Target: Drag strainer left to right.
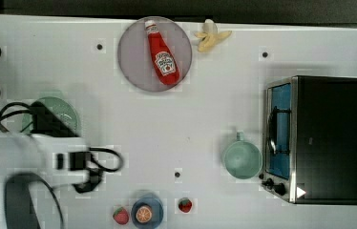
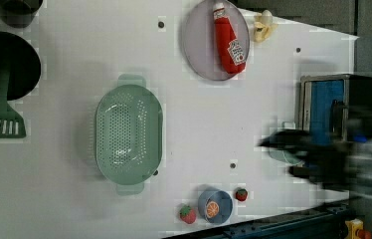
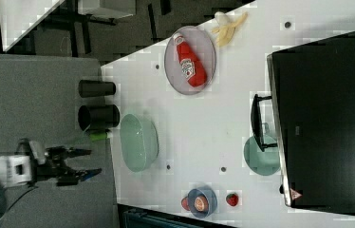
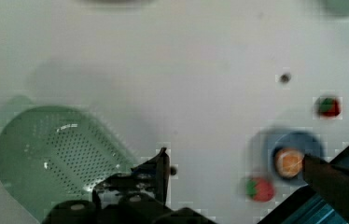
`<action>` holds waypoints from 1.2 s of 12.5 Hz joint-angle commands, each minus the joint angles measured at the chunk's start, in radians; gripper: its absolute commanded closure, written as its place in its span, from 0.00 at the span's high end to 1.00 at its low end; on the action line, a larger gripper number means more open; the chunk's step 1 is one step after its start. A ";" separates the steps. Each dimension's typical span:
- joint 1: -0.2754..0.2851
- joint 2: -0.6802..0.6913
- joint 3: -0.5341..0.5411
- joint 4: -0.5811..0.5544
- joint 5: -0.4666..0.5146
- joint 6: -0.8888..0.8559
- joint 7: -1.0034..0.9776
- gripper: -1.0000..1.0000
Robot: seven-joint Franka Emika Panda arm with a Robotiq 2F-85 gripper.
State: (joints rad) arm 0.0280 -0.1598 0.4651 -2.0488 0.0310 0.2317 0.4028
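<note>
Gripper (image 3: 86, 163): fingers spread apart, nothing held.
Strainer (image 2: 128, 133): seen just beside the gripper in the right view, untouched on the table (image 2: 74, 209).

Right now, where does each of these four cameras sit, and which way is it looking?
Top view: overhead, looking straight down at the white table; the white arm covers part of the pale mint-green oval plastic strainer.
Left view: high above, looking down; the dark blurred pincer enters from the left view's right.
Right view: high, angled from the side; the open pincer hangs beside the table.
Wrist view: rides the arm, facing down past its own fingers.
All four share the strainer.
</note>
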 commanded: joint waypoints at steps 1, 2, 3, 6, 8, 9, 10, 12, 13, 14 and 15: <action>0.014 0.091 0.091 0.000 0.012 0.104 0.366 1.00; 0.015 0.140 0.118 -0.003 0.011 0.162 0.468 1.00; 0.015 0.187 0.137 -0.005 0.011 0.213 0.568 1.00; 0.018 0.318 0.157 -0.023 -0.010 0.330 0.829 1.00; 0.018 0.402 0.155 -0.039 -0.041 0.407 0.961 1.00; 0.019 0.446 0.155 -0.045 -0.055 0.447 0.990 1.00; 0.019 0.489 0.154 -0.050 -0.074 0.485 0.995 1.00; 0.020 0.566 0.142 -0.057 -0.124 0.563 0.995 1.00; 0.020 0.599 0.137 -0.060 -0.135 0.609 0.995 1.00; 0.021 0.626 0.133 -0.068 -0.138 0.645 0.996 1.00; 0.023 0.646 0.126 -0.077 -0.140 0.676 0.996 1.00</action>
State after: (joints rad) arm 0.0622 0.5083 0.5942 -2.1270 -0.1034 0.8706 1.3457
